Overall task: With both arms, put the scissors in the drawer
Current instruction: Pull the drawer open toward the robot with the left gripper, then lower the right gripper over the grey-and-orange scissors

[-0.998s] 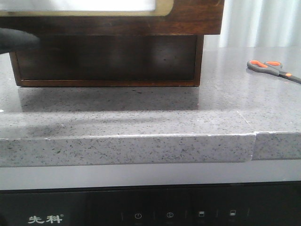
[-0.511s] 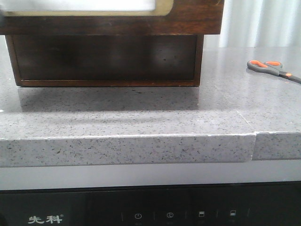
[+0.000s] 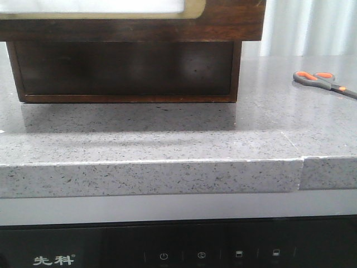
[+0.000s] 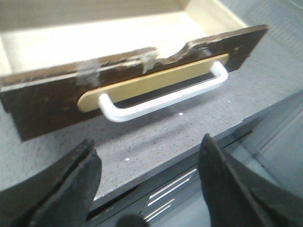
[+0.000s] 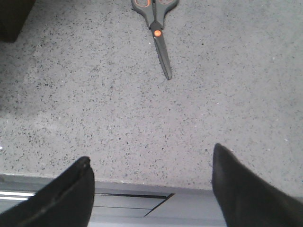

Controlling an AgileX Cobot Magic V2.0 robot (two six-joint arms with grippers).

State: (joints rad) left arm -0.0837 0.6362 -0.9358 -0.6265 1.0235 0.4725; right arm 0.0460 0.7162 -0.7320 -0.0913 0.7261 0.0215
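The scissors (image 3: pixel 323 81), grey with orange-lined loops, lie flat on the grey speckled counter at the right, away from the cabinet. In the right wrist view the scissors (image 5: pixel 156 29) lie ahead of my right gripper (image 5: pixel 151 155), which is open and empty over the counter's front edge. The drawer (image 4: pixel 47 109) stands pulled out, showing its pale inside, a dark brown front, a gold plate and a white handle (image 4: pixel 161 97). My left gripper (image 4: pixel 147 142) hangs open in front of that handle, apart from it. In the front view the drawer (image 3: pixel 228 22) shows at the top; neither arm appears there.
A dark wooden cabinet body (image 3: pixel 125 70) sits under the drawer front at the back left of the counter (image 3: pixel 167 139). The counter's front edge (image 3: pixel 150 176) has a seam at the right. Below it runs a black appliance panel (image 3: pixel 167 254).
A dark arm shape at the front view's left edge one second ago has left that view. The scissors and drawer have not moved.
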